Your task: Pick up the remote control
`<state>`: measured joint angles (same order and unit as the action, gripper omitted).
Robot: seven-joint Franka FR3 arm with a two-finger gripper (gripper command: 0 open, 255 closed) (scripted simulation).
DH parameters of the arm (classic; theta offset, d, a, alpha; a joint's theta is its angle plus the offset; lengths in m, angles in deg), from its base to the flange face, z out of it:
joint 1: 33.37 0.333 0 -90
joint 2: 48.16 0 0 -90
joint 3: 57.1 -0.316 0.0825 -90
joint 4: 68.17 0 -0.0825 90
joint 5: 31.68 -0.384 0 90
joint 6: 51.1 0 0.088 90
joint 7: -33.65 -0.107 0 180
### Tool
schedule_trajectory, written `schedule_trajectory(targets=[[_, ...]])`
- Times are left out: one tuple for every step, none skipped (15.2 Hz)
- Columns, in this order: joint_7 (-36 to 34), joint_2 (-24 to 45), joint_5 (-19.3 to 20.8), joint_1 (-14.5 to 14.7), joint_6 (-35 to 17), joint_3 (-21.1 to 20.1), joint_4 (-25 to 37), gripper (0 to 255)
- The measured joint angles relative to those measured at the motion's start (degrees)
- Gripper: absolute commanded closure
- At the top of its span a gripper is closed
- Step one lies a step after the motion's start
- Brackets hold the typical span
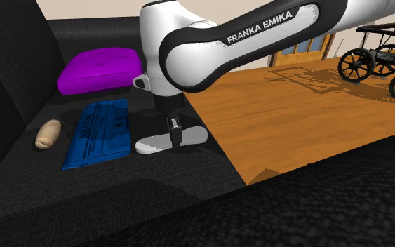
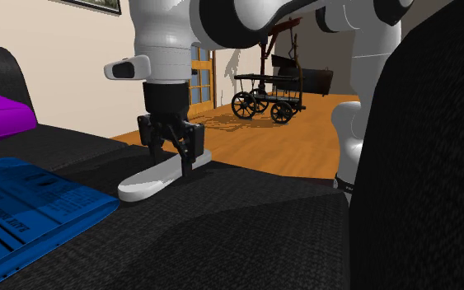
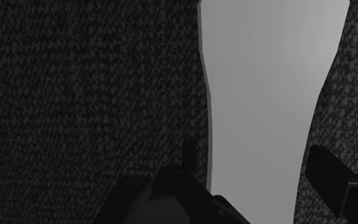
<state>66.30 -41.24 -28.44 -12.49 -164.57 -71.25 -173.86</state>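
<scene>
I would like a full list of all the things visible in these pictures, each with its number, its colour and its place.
remote control: one, light grey, flat on the sofa seat near the edge by the floor
sofa: one, black, under the smaller things
cushion: one, purple, at the back of the seat
book: one, blue, beside the remote control, toward the shoulder view's left
oval thing: one, beige, further left than the book
floor: one, brown wood, beside the sofa
carriage: one, black, far off on the floor
arm: one, white with dark joints, above the remote control
jaws: two, black, apart, one at each side of the remote control
</scene>
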Motion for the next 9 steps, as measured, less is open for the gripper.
schedule_trajectory(targets=[[0.0,0.0,0.01,0.0,-0.01,0.0,0.0,255],[0.0,0.01,0.01,0.0,-0.01,0.0,0.0,255],[0.0,0.02,0.01,0.01,-0.01,0.0,0.01,255],[-0.01,0.03,0.02,0.01,-0.01,0.0,0.03,255],[-0.01,0.04,0.02,0.01,-0.01,-0.01,0.03,255],[0.0,0.02,0.01,0.01,-0.02,0.0,0.02,255],[0.04,-0.06,-0.04,-0.01,0.37,0.0,0.28,255],[0.05,-0.14,-0.07,0.01,0.95,-0.02,0.76,255],[0.13,-0.32,-0.14,-0.02,1.63,-0.01,1.26,255]])
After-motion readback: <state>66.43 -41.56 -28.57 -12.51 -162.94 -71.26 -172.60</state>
